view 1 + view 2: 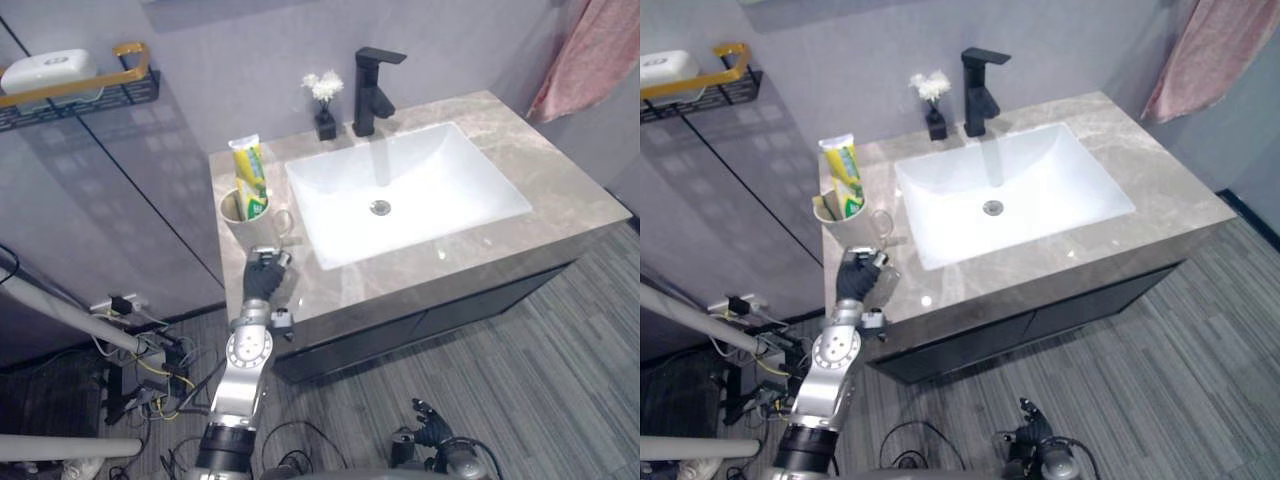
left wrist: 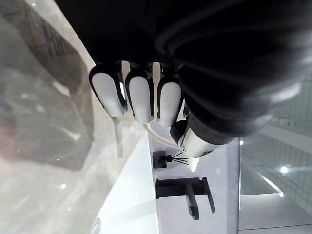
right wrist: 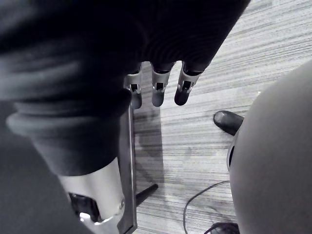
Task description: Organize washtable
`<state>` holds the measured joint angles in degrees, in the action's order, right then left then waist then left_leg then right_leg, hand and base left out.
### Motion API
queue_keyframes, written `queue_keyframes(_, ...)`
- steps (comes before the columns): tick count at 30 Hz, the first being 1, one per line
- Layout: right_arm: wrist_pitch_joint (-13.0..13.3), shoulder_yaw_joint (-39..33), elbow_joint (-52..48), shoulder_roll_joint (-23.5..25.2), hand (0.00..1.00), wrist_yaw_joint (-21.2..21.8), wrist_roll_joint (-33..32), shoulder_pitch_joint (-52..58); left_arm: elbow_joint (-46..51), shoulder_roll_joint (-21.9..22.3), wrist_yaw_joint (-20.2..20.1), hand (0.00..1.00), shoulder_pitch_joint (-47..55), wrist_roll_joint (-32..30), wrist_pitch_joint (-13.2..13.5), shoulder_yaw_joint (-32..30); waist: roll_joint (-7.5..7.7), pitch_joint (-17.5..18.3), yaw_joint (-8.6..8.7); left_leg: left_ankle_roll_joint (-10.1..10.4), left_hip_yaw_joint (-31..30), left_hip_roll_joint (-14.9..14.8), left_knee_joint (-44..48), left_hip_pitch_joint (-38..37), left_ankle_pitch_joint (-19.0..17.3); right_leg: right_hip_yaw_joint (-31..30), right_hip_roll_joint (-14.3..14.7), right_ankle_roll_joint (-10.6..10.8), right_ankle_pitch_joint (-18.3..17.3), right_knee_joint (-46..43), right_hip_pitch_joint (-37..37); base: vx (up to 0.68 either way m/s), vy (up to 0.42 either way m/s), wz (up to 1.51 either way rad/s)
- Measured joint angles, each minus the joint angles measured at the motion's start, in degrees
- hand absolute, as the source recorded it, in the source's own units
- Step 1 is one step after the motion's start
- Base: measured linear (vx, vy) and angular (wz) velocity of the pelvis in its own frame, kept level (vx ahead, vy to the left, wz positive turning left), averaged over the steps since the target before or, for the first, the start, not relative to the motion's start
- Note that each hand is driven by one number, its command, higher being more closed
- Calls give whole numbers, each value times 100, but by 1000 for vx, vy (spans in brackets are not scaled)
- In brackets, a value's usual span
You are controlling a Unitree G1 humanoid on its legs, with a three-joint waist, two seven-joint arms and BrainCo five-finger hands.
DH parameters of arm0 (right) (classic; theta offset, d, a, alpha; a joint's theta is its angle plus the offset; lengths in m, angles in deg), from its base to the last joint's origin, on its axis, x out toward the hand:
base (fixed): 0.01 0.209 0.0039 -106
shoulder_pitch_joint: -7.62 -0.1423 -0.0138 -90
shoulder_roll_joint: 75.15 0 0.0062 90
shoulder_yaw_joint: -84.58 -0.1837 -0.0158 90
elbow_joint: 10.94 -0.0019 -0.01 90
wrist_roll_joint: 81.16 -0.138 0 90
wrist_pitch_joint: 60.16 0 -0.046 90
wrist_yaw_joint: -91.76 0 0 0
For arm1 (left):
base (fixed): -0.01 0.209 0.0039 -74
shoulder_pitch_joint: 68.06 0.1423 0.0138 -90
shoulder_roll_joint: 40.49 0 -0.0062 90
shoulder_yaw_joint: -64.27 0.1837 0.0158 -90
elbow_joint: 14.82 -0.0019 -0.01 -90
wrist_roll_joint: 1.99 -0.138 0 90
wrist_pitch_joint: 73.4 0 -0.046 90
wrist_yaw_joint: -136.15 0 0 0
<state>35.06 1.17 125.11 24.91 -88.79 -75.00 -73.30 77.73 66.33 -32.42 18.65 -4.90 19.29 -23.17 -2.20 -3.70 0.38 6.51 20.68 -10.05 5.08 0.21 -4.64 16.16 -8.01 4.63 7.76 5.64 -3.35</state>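
A cream mug (image 1: pixel 243 222) with a yellow-green toothpaste tube (image 1: pixel 250 178) in it stands on the left end of the marble counter (image 1: pixel 560 190), its handle (image 1: pixel 286 224) turned toward the basin. My left hand (image 1: pixel 264 274) is moving over the counter top right at the mug, fingers (image 2: pixel 138 96) curled, nothing held. I cannot tell whether it touches the mug. The right hand (image 3: pixel 157 87) hangs low over the striped floor, fingers straight and relaxed.
A white basin (image 1: pixel 410 185) fills the counter's middle, with a black faucet (image 1: pixel 372 92) and a small black vase of white flowers (image 1: pixel 325 105) behind it. A wall shelf (image 1: pixel 80 92) with a white dish hangs at the left. A pink towel (image 1: pixel 590 55) hangs at the upper right.
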Motion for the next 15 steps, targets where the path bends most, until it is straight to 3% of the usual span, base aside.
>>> queue_keyframes(15,-3,-2,-210,-7,0,-42,1,166,205,232,136,100,5,114,0,-128,21,-12,-122,2,3,-4,95,62,-2,-19,-9,-12,59,0,-28,-39,-6,-1)
